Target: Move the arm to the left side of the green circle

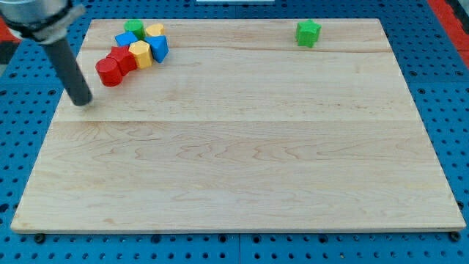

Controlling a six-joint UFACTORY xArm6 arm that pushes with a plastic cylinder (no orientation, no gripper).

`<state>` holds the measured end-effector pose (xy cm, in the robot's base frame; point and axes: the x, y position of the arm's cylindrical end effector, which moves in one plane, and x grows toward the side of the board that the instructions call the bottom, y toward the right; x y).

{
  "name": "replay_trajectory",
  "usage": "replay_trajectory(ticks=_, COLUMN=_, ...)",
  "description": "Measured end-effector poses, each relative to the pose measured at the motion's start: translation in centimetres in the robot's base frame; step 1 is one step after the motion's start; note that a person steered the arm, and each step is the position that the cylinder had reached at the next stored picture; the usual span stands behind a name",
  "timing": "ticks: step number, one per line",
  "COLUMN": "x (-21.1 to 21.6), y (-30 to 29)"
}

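The green circle block [133, 28] sits at the view's top left of the wooden board [242, 147], at the top of a tight cluster. My tip [83, 101] rests on the board below and to the left of that cluster, about a hundred pixels below the green circle and left of it. It touches no block. The nearest block is a red round one [108, 72], up and to the right of the tip.
The cluster also holds a yellow block [154, 31], a blue block [126, 40], a blue block [159, 48], a yellow block [140, 53] and a second red block [122, 59]. A green star-like block [308, 32] stands alone at the top right.
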<state>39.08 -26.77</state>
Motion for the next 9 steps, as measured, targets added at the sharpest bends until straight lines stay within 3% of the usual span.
replay_trajectory(ticks=1, x=-3.8, y=-3.5)
replay_trajectory(ticks=4, x=-5.3, y=-3.7)
replay_trajectory(ticks=5, x=-8.4, y=-3.7)
replay_trajectory(ticks=6, x=-11.3, y=-2.9)
replay_trajectory(ticks=9, x=-17.4, y=6.8)
